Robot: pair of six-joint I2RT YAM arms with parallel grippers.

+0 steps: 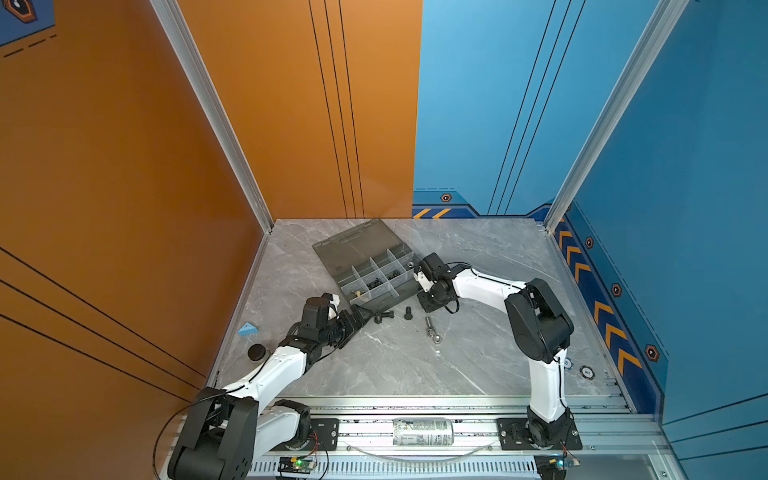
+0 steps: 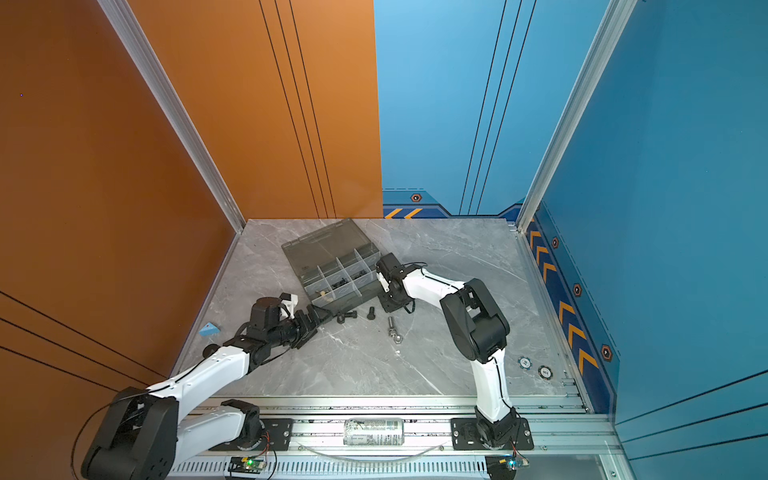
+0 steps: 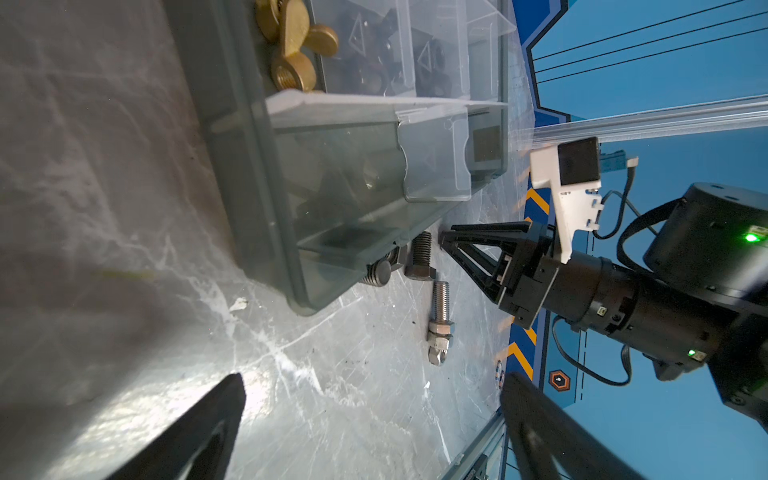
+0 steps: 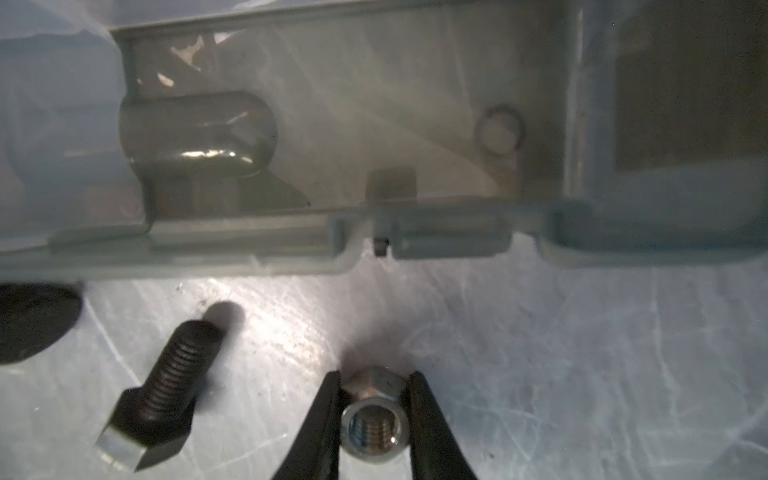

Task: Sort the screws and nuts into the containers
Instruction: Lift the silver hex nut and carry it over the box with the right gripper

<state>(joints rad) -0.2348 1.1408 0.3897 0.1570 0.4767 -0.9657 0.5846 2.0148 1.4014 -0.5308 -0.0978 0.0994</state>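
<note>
The silver nut (image 4: 374, 428) is pinched between the right gripper (image 4: 375, 377) fingers, just off the near-right side of the organizer box (image 1: 365, 266). Its threaded bore faces back along the fingers. Beside it, a black screw (image 4: 166, 386) lies on the table (image 4: 582, 353), its shaft pointing toward the box. The left gripper (image 3: 372, 376) is spread wide.

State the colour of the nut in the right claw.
Silver nut; the right wrist view shows it best.

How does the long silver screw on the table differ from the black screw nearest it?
The silver screw is shiny and longer; the black screw is dull and short. The silver screw seems to carry a nut; the black screw is bare. Both lie on the table, outside the box.
</note>
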